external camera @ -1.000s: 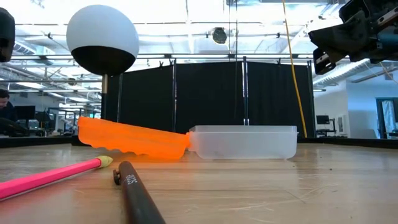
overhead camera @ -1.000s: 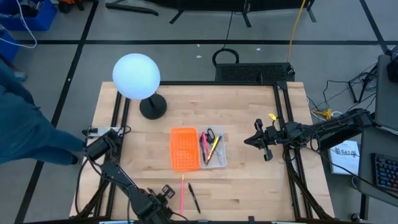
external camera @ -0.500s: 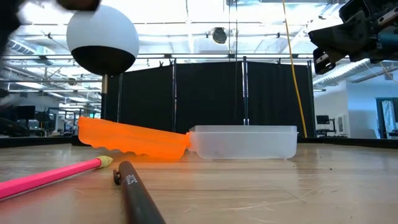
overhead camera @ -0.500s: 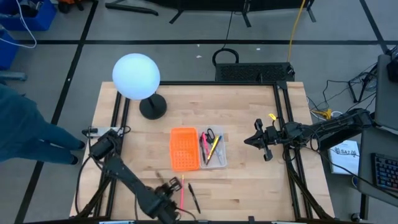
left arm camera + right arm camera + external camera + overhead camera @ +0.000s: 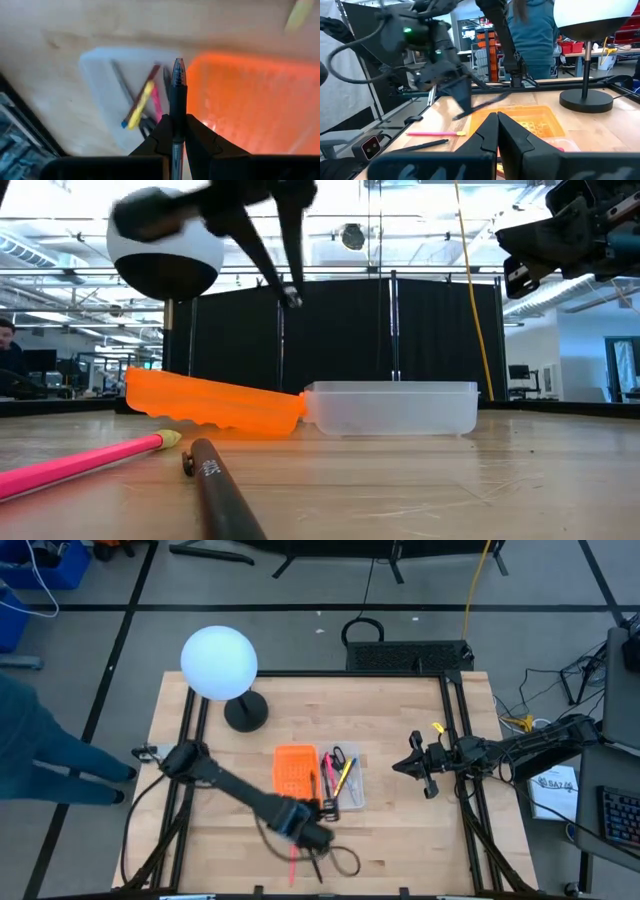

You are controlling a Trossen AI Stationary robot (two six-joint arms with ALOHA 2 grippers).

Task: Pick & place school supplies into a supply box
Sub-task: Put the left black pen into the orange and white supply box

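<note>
Your left gripper (image 5: pixel 175 145) has its fingers clamped on a black pen (image 5: pixel 178 95) above the box (image 5: pixel 107 90). Let go too early and it may land on the orange half (image 5: pixel 250 100). Right gripper (image 5: pixel 496 131) fingers are together.

The table (image 5: pixel 400 740) is seen whole from straight above in the high view. It is crossed at surface level in the low view. The box (image 5: pixel 150 100) is viewed close from above by the left wrist camera, and level, farther off, by the right.
</note>
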